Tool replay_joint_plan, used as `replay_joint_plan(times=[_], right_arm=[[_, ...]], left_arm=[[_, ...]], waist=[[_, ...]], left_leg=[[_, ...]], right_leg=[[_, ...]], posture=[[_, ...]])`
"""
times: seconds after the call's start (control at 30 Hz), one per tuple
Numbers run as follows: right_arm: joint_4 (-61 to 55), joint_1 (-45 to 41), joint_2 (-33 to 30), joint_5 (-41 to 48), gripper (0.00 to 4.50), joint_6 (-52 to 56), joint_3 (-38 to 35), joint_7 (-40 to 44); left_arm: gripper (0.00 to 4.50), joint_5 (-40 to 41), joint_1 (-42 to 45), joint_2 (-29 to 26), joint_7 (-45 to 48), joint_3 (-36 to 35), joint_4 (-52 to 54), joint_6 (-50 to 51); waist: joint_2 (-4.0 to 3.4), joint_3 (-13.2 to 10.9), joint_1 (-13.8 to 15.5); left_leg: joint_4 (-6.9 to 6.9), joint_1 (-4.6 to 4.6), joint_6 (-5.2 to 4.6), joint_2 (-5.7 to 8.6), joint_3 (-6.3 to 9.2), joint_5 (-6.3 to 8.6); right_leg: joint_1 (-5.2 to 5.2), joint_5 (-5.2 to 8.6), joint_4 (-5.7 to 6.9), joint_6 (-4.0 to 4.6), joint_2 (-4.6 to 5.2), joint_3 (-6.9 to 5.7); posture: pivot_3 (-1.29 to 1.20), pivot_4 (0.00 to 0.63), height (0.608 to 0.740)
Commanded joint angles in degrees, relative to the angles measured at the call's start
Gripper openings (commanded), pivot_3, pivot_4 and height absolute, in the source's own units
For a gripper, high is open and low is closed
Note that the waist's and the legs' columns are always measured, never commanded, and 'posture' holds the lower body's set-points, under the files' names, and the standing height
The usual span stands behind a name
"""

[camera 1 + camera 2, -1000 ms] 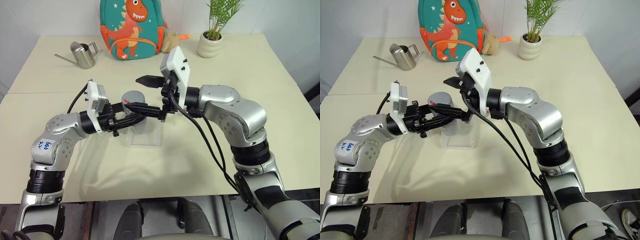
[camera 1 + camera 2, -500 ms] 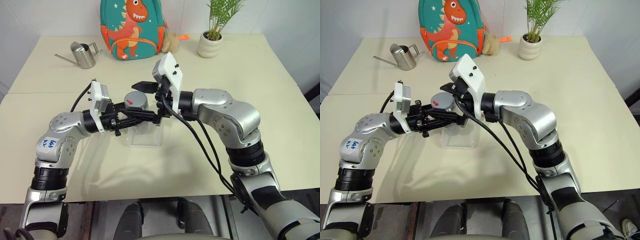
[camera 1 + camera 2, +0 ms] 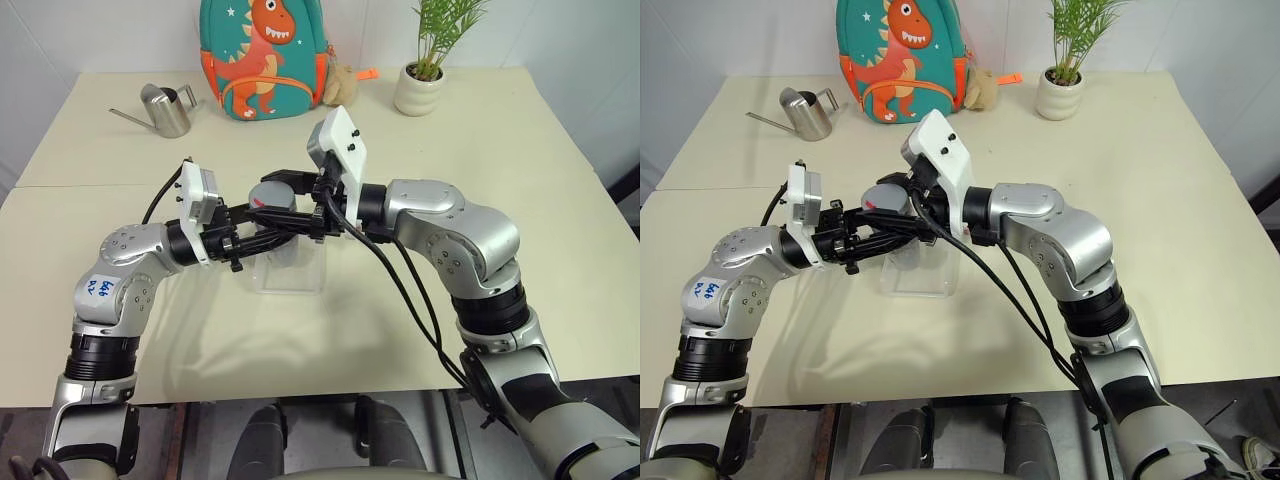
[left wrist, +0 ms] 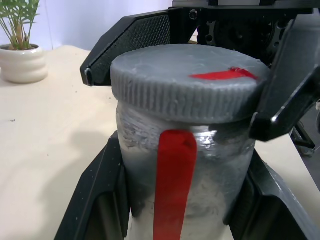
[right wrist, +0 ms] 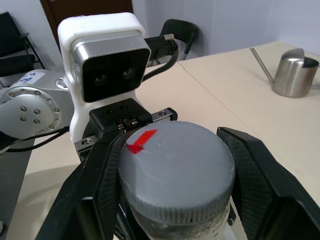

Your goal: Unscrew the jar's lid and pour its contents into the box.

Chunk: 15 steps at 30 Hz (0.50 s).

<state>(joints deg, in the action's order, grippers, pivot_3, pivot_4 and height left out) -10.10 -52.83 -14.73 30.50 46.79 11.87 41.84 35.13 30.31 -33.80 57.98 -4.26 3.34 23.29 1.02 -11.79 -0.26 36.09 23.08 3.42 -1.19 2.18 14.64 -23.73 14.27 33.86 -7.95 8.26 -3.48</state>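
So the small clear cylindrical jar with the red stripe down its side (image 4: 175, 200) is up in the air, right above the shallow see-through plastic box (image 3: 290, 272) that sits near the middle of the cream desk (image 3: 520, 180).

The left end effector (image 3: 268, 232) has its two black fingers (image 4: 95, 200) clamped on the jar body, one on each side, and the red stripe faces its wrist camera. The jar stands roughly upright in that grip.

The right end effector (image 3: 290, 200) comes in from the other side, pointing across toward the left arm, and its fingers (image 5: 100, 185) are pressed against opposite edges of the round grey ribbed screw cap (image 5: 175, 170). So it's pinching the lid, which is on the jar and looks seated all the way down. There's a little red mark on top of the cap too.

Can't make out the contents: the jar wall looks cloudy in the left wrist view, so nothing to say there.

Other stuff at the back of the desk, well away from the action: a small steel watering can with a long spout (image 3: 165, 110), a teal backpack with an orange dinosaur on it (image 3: 262, 58), and a green plant in a white ribbed pot (image 3: 420, 88).
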Motion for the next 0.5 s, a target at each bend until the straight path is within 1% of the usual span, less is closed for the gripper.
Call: replay_joint_plan(times=[0.03, 0.07, 0.1, 0.13, 0.17, 0.27, 0.33, 0.5], right_arm=[[-0.7, -1.7, -2.6, 3.5, 2.61, -4.9, -1.6, 11.0], [-1.4, -2.6, -5.1, 5.1, 2.61, -5.3, -0.1, 18.2], [-1.6, -3.2, -6.9, 6.0, 2.61, -5.7, 0.9, 23.3], [-1.3, -4.4, -8.2, 6.4, 2.61, -6.1, 2.0, 27.5], [-0.7, -5.2, -8.9, 6.4, 2.61, -6.6, 2.6, 30.0], [2.6, -9.1, -9.1, 4.9, 2.61, -8.5, 4.2, 35.4], [4.3, -11.0, -9.0, 4.0, 2.61, -9.8, 5.0, 38.6], [6.4, -12.4, -8.1, 2.5, 2.61, -11.1, 5.1, 40.7]], left_arm=[[1.96, 1.4, 2.3, 0.3, 6.1, -0.8, -1.4, -3.4], [1.96, 1.2, 3.5, 0.8, 8.6, -0.1, -2.8, -4.9], [1.96, 0.9, 4.5, 1.2, 10.5, 0.4, -4.1, -6.0], [1.96, 0.8, 5.4, 1.6, 12.4, 1.3, -5.1, -6.5], [1.96, 0.7, 6.0, 1.9, 13.7, 1.8, -6.0, -6.8], [1.96, 0.9, 7.8, 3.0, 18.0, 4.0, -7.2, -6.8], [1.96, 1.5, 8.8, 4.2, 19.3, 5.0, -7.3, -5.9], [1.96, 0.6, 9.5, 6.0, 19.8, 5.5, -7.3, -6.0]], waist=[[0.00, 0.0, 0.0], [0.00, 0.0, 0.2], [-0.01, 0.0, 0.3], [0.00, 0.0, 0.4], [0.00, 0.0, 0.3], [0.01, 0.0, -0.3], [0.00, 0.0, -0.8], [0.01, 0.0, -1.2]], left_leg=[[0.01, 0.00, 0.00, 0.00, 0.00, 0.00], [0.01, 0.00, 0.00, 0.00, 0.00, 0.00], [0.03, 0.02, 0.00, 0.00, 0.00, 0.00], [0.05, 0.06, -0.02, 0.01, 0.00, -0.01], [0.10, 0.09, -0.02, 0.01, 0.00, -0.01], [0.11, 0.05, -0.05, 0.00, 0.00, 0.00], [0.08, 0.01, -0.08, 0.00, 0.00, -0.03], [0.11, 0.02, -0.07, -0.02, 0.00, -0.05]], right_leg=[[0.00, 0.00, 0.00, 0.00, 0.00, 0.00], [0.00, 0.00, 0.00, 0.00, 0.00, 0.00], [0.01, 0.00, -0.01, 0.00, 0.00, 0.00], [0.02, -0.02, -0.05, -0.03, 0.00, 0.00], [0.02, -0.02, -0.06, -0.04, -0.01, 0.00], [0.03, -0.04, -0.04, -0.07, -0.03, 0.01], [0.02, -0.04, 0.01, -0.06, -0.06, 0.05], [0.02, -0.04, 0.01, -0.06, -0.07, 0.08]], posture=[[0.00, 0.150, 0.740], [0.00, 0.150, 0.740], [0.00, 0.150, 0.740], [0.00, 0.150, 0.740], [0.00, 0.150, 0.740], [0.00, 0.150, 0.740], [0.00, 0.150, 0.740], [0.00, 0.150, 0.740]])
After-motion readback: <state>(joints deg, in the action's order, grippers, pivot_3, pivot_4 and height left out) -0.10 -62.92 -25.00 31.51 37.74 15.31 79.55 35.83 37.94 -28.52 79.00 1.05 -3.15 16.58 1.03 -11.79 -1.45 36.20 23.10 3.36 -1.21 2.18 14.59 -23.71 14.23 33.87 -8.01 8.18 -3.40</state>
